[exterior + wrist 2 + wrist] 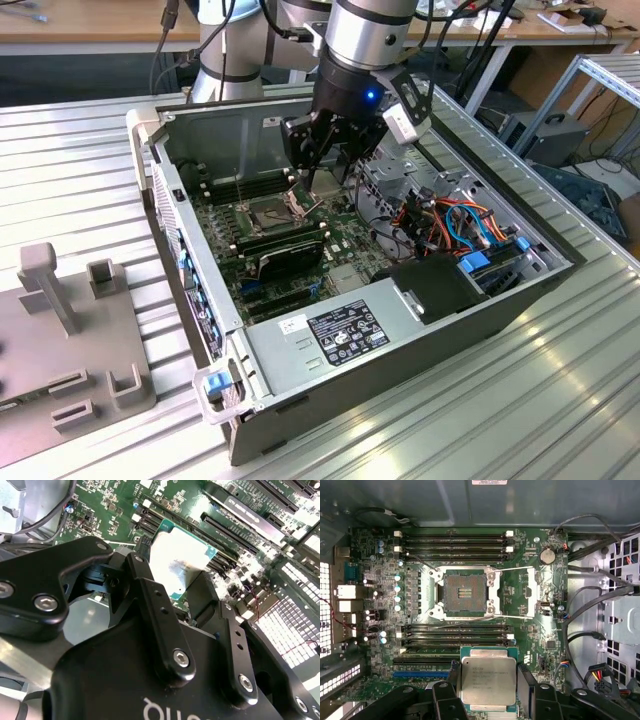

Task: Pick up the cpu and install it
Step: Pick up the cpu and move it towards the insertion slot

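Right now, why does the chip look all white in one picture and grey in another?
In the second wrist view, glare off the cpu, held in the gripper, washes its metal face white; in the first wrist view it is evenly lit and grey; in the exterior view a blue light glows above the gripper.

Ribbed silver aluminium table (560, 400) carrying an opened computer and a fixture plate.
A grey sheet-metal computer case (420, 365) lies on its side across the middle of the table, its open face turned upward. Near it, at the exterior view's left, a flat grey rectangular fixture plate (100, 340) rests on the ribs. The plate bears an upright T-shaped grey post (45, 285) and several small grey bracket blocks (105, 277).
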You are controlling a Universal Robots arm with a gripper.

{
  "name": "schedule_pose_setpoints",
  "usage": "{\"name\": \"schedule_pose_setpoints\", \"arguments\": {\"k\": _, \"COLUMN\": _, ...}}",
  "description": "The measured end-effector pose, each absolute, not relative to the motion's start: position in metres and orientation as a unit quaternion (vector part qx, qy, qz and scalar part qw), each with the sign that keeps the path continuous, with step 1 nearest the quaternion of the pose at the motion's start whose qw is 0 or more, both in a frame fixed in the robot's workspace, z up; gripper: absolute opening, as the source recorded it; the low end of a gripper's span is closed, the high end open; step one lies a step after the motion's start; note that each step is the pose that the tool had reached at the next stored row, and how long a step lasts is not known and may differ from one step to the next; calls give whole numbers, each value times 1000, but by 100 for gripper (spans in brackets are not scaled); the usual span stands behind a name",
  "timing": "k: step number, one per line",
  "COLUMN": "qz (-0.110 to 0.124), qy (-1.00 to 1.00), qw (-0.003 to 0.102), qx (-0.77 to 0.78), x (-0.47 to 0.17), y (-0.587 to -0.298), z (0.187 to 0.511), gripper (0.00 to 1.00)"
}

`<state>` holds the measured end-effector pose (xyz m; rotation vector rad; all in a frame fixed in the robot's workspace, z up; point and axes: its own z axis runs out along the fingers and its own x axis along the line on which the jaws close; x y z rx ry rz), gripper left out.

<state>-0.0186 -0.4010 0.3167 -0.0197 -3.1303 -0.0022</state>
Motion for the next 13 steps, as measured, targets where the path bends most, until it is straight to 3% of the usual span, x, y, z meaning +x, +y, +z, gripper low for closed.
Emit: {"name": "schedule_pose_setpoints", "arguments": {"k": 13, "qz": -1, "qy": -1000, "qw": 6, "qx": -6, "x": -19, "y": -401, "z": 313, "gripper": 54}}
